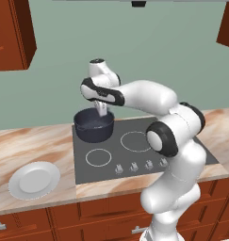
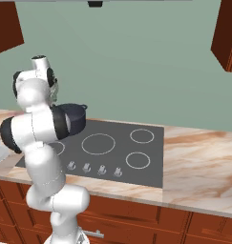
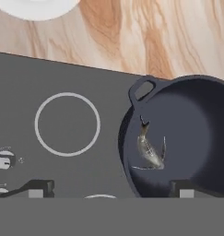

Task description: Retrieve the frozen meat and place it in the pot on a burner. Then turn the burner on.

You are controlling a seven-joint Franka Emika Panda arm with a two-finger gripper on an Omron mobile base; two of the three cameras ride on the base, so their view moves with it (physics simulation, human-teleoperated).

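The frozen meat [image 3: 148,150], a small pale grey-tan fish-shaped piece, lies on the floor of the dark blue-grey round metal pot [image 1: 94,126] standing on the black cooktop [image 1: 134,155]. The two-finger gripper [image 3: 109,189] hangs above with its jaws wide apart, holding nothing.

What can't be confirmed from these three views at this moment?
- Frozen meat: seen in the hand view; the pot wall hides it in the left base view.
- Pot in the right base view: mostly behind the arm.
- Knobs: too small to read their setting.
- Plate: cut off in the hand view.
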